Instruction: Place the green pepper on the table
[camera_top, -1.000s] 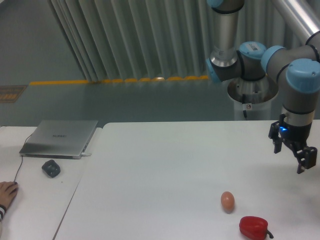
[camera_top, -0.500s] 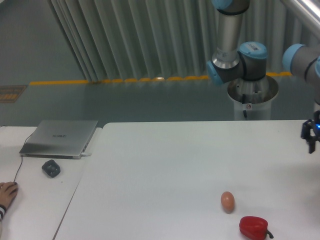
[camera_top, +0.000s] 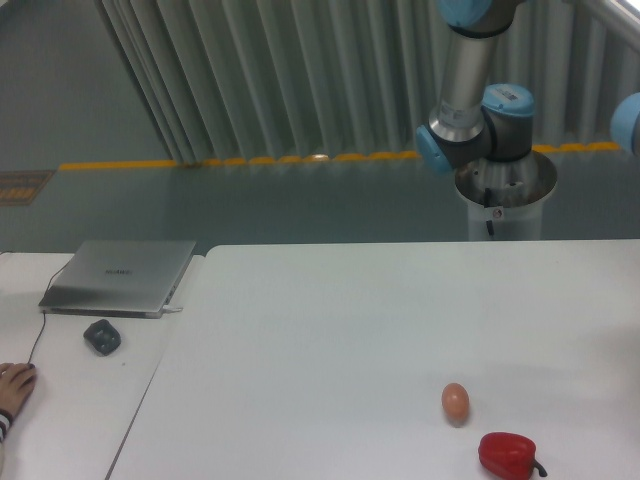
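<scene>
On the left a matte silver laptop (camera_top: 120, 275) and dark mouse (camera_top: 102, 336) lie on the desk (camera_top: 60, 400), while the smooth white table (camera_top: 330, 330) bears a tan egg (camera_top: 455, 402) and glossy red pepper (camera_top: 508, 455); the gripper, visible a second ago, has left view, and no green pepper shows.

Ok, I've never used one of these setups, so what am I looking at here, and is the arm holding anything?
One fixed camera looks across a white table. The grey and blue jointed thing at top right is the robot arm; its hand is outside the picture, so I cannot tell what it holds. On the table lie a tan egg and a red pepper. No green pepper is visible. To the left, a separate desk carries a closed laptop and a mouse.
</scene>
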